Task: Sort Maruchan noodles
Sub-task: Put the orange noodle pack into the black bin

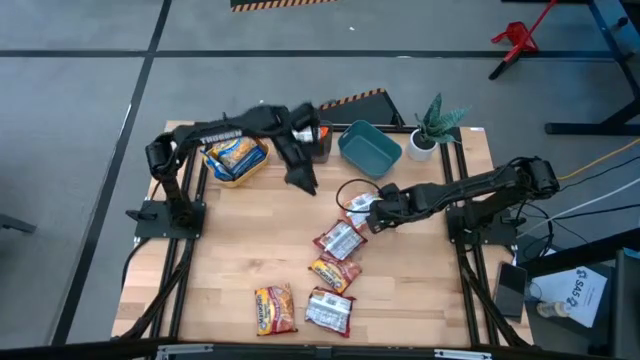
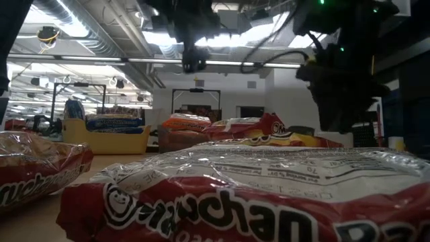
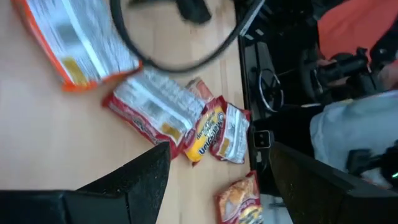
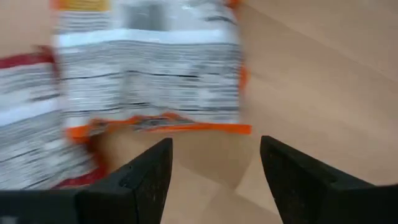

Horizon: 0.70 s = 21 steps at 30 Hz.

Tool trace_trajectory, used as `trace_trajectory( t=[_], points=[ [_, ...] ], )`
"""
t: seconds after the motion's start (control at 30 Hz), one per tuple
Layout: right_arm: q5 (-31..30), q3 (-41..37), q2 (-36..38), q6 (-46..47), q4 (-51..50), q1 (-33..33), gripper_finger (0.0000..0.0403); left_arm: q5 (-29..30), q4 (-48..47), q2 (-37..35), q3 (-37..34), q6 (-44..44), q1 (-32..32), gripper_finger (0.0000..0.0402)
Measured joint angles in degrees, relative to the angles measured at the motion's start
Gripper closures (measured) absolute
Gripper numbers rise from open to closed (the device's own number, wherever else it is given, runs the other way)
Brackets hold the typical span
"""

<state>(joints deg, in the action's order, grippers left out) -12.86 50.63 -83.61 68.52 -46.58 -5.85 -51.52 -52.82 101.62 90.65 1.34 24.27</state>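
A yellow bin point(image 1: 236, 172) sits just beside the left end effector point(image 1: 303, 180) on the wooden surface point(image 1: 240, 250). A teal bin point(image 1: 369, 148) and a potted plant point(image 1: 428, 128) stand beyond the right end effector point(image 1: 366, 222), with a black cable point(image 1: 352, 192) looped near it.

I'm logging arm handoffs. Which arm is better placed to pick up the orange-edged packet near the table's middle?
Probably the right. The right gripper is open just short of the orange-edged packet. The left gripper is farther off, near the yellow bin.
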Motion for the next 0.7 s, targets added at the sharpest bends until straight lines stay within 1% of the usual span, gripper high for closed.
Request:
trace_trajectory(
  t=[0.1,0.17,0.27,0.37,0.43,0.57,0.63,0.7],
  points=[
    [-0.2,-1.4,0.0,0.5,0.5,1.7,0.0171,0.4,7.4,0.0,-6.0,-6.3,-2.4,0.0134],
    [1.8,-2.3,0.0,-1.0,2.4,3.1,0.0171,1.6,14.2,0.0,-9.4,-10.7,-4.1,0.0134],
    [5.4,-4.9,0.0,-2.6,8.3,4.6,0.0171,4.0,25.7,0.0,-14.3,-17.6,-6.7,0.0134],
    [7.5,-7.8,0.0,-2.3,13.3,5.2,0.0171,7.2,36.1,0.0,-19.4,-23.5,-8.4,0.0134],
    [7.9,-9.7,0.0,-1.1,16.6,5.2,0.0171,10.1,42.8,0.0,-23.2,-28.2,-8.9,0.0134],
    [8.1,-13.2,0.0,0.5,25.6,5.2,0.0171,17.0,59.2,0.0,-31.1,-39.0,-9.0,0.0134],
    [8.1,-14.4,0.0,0.5,29.6,5.2,0.0171,21.5,65.9,0.0,-35.1,-43.6,-8.9,0.0134],
    [7.4,-15.0,0.0,0.6,32.6,5.2,0.0171,25.9,70.1,0.0,-38.5,-47.7,-8.7,0.0134]
  ],
)
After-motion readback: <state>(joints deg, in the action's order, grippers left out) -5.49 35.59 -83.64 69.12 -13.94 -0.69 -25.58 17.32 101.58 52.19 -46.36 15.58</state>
